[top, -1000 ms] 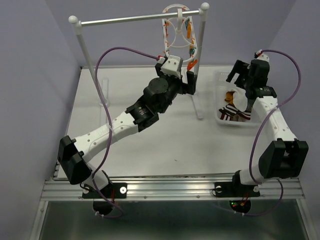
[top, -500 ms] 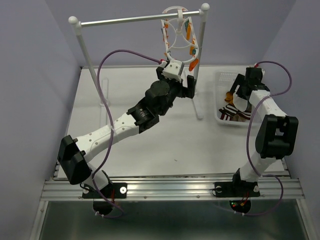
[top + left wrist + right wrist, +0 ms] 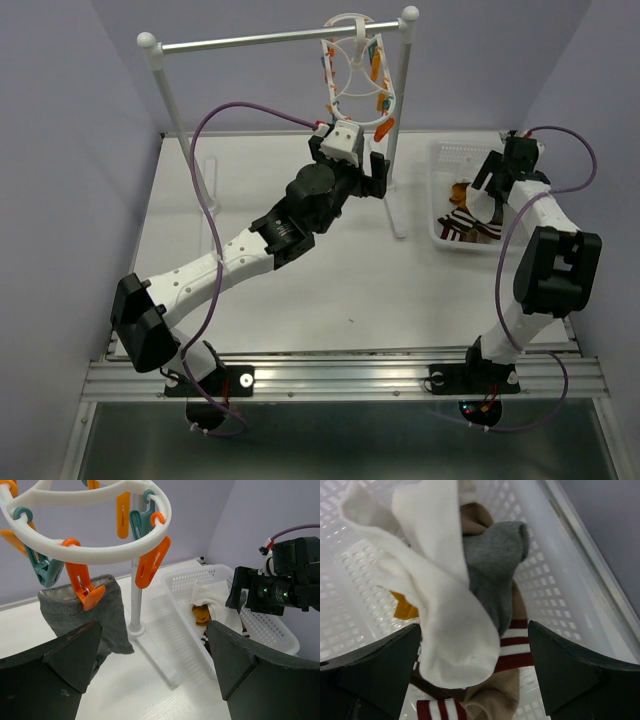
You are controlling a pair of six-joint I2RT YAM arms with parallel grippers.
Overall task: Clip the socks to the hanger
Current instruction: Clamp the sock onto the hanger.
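Soft, bright, even overhead light; the white table (image 3: 380, 290) carries only faint shadows under the arms. Wrist views render the left claw (image 3: 154, 627) and right claw (image 3: 474, 626) dark and blurred, while the basket (image 3: 560, 580) mesh stays sharp only in the left one and the white sock (image 3: 445, 605) looks slightly washed out

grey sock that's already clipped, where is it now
Left wrist view, left side: the small grey fabric sock hangs from an orange plastic clip on the white plastic ring hanger, left of the stand's metal post.
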